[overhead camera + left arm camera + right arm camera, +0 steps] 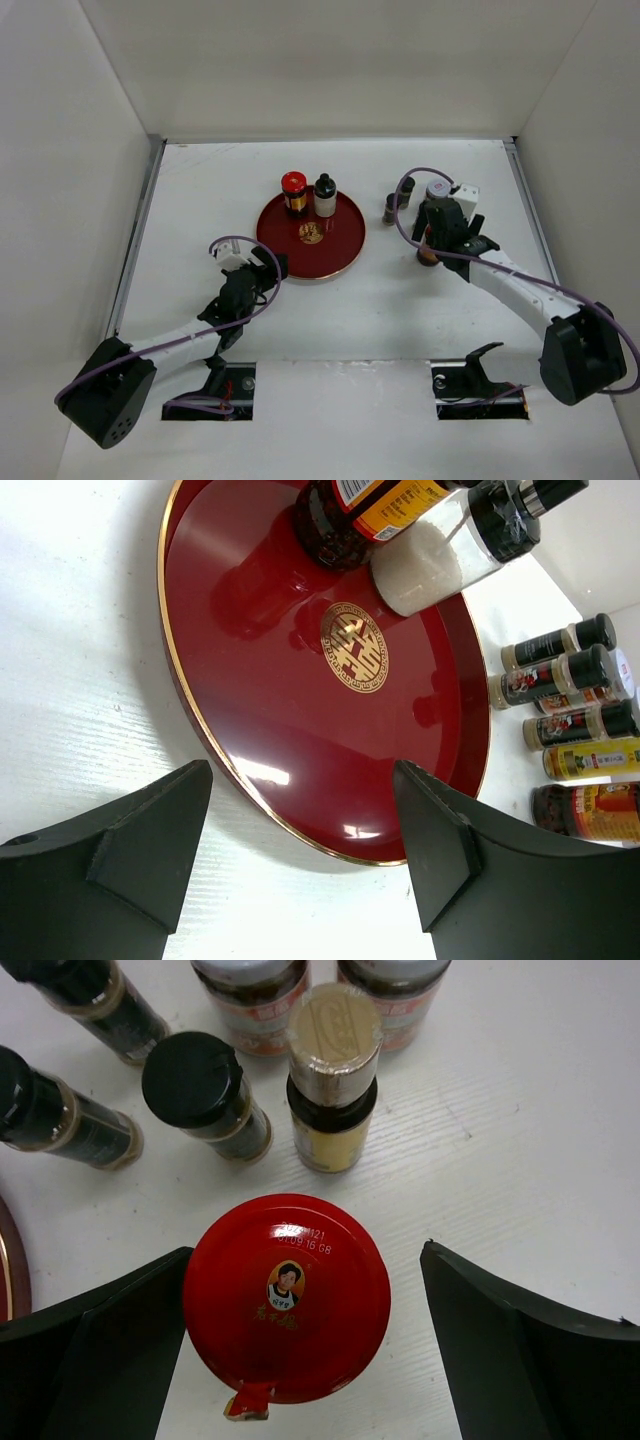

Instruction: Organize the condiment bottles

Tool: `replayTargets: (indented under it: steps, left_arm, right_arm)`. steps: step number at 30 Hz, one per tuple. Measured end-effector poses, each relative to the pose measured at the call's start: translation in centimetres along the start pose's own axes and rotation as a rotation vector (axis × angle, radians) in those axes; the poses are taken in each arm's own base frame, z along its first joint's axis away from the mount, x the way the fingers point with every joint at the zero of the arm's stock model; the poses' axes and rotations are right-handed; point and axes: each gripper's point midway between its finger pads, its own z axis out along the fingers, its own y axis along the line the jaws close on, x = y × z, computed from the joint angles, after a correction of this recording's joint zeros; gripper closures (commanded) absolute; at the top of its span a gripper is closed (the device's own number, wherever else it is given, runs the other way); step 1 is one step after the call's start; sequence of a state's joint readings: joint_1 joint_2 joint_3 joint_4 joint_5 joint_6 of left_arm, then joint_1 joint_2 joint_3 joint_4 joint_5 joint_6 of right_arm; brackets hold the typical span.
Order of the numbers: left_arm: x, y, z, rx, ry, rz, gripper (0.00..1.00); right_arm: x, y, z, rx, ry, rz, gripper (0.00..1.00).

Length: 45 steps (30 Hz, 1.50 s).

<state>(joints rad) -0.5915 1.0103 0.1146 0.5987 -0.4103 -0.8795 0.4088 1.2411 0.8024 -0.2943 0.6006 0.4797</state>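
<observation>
While the right gripper (305,1252) straddles a red-capped jar (286,1300), jaws spread, its label's hidden; left gripper (302,770) is spread too, empty.

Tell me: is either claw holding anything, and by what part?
Nothing is held. Right claw straddles the red-capped jar, open; left claw open and empty.

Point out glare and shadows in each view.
Left wrist: bright highlights glare on the red tray near its front rim. Right wrist: soft sheen on the red cap, print still readable. Top external: even, diffuse light, only faint shadows.
</observation>
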Motion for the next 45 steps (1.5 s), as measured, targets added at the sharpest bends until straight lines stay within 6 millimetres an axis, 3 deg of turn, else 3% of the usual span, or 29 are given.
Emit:
replayTargets:
  steps: [5,11,15,19,22,24,27,32,36,39,42,45]
  left_arm:
    - [0.0,0.0,0.0,-0.001,0.000,0.000,0.28]
    - [0.0,0.0,0.0,-0.002,-0.001,0.000,0.28]
    - [-0.2,-0.1,0.0,0.004,-0.005,-0.004,0.29]
    - [-0.3,-0.2,-0.1,0.009,-0.009,-0.006,0.29]
    - [-1.0,-0.6,-0.2,0.020,-0.030,-0.018,0.29]
    - [-1.5,-0.6,-0.2,0.022,-0.045,-0.028,0.30]
    - [-2.1,0.1,0.0,0.001,-0.063,-0.050,0.30]
    - [-2.9,2.2,0.2,-0.066,-0.092,-0.097,0.29]
    - [-3.4,3.5,0.1,-0.110,-0.111,-0.131,0.29]
    - [-3.5,4.1,0.1,-0.134,-0.114,-0.146,0.29]
    - [-3.4,4.8,0.0,-0.160,-0.110,-0.157,0.29]
    - [-3.3,5.6,-0.1,-0.198,-0.115,-0.160,0.29]
  right_arm:
    - [1.2,0.4,0.9,-0.027,0.039,0.006,0.09]
    - [1.2,0.9,1.0,-0.054,0.043,0.021,0.33]
    - [1.2,0.9,0.8,-0.056,0.043,0.022,0.42]
    - [1.2,1.0,-0.5,-0.064,0.039,0.000,0.45]
    - [0.6,2.3,-2.6,-0.114,0.016,-0.036,0.45]
    - [-0.1,4.2,-4.0,-0.166,0.001,-0.063,0.45]
    - [-1.8,8.6,-6.3,-0.268,-0.035,-0.094,0.45]
    - [-3.3,18.9,-8.8,-0.439,-0.074,-0.165,0.44]
    - [-2.3,27.3,-9.6,-0.546,-0.093,-0.251,0.44]
    - [-0.9,32.4,-9.8,-0.610,-0.089,-0.309,0.44]
    - [0.4,35.9,-9.3,-0.655,-0.086,-0.348,0.44]
    - [1.3,38.1,-8.4,-0.676,-0.086,-0.380,0.44]
